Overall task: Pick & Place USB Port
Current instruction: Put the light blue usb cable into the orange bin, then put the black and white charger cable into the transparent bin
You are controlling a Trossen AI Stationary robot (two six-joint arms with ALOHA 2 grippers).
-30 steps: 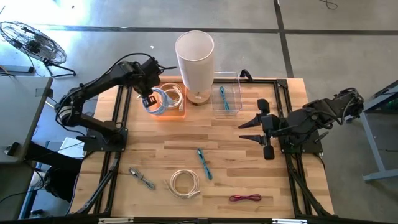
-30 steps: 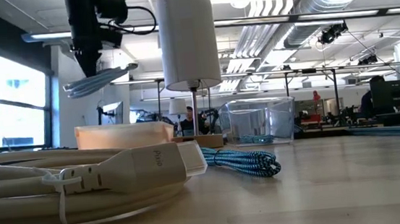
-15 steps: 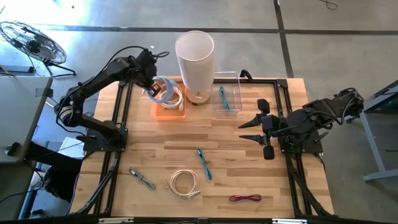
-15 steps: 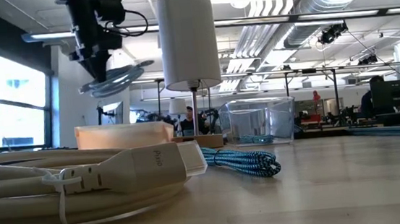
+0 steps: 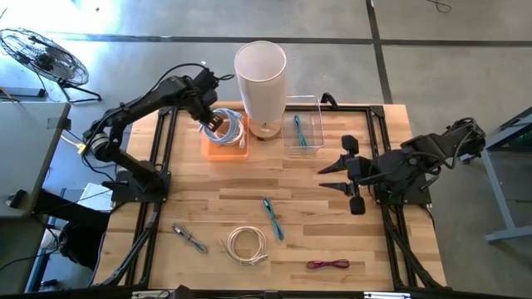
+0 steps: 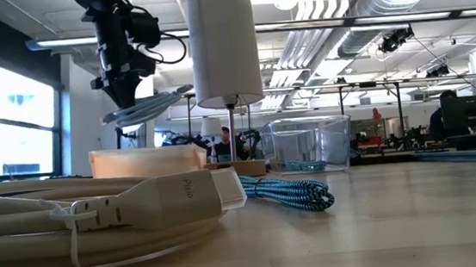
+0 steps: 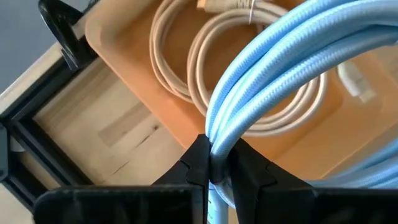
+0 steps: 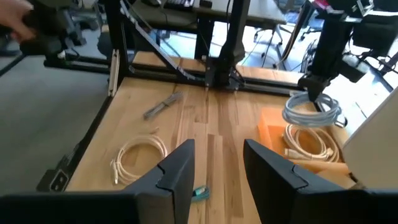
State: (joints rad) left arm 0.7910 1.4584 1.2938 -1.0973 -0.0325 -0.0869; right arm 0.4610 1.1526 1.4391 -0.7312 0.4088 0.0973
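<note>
- My left gripper [image 5: 209,121] is clamped on a coiled light blue cable [image 7: 292,68], up in the air over the orange tray [image 5: 223,146] at the far side of the surface [image 5: 307,208].
- From my left wrist view the two fingers [image 7: 199,163] pinch the blue strands tight, and the coil hangs right above the tray.
- There's a white cable coil [image 7: 205,56] lying in that tray, under the blue one. The two don't look like they touch.
- In the low view the blue coil [image 6: 145,107] sits clearly above the tray's rim [image 6: 145,159], just beside the white lamp [image 6: 223,44].
- My right gripper [image 5: 341,176] is parked with its jaws spread apart and nothing in them, over the right part of the surface.
- Clear bin [image 5: 302,126] next to the lamp has a teal cable [image 5: 298,130] in it.
- Loose stuff on the near half: another teal cable [image 5: 273,218], a white coil [image 5: 247,244], a grey cable [image 5: 189,238] and a small red cable [image 5: 327,265].
</note>
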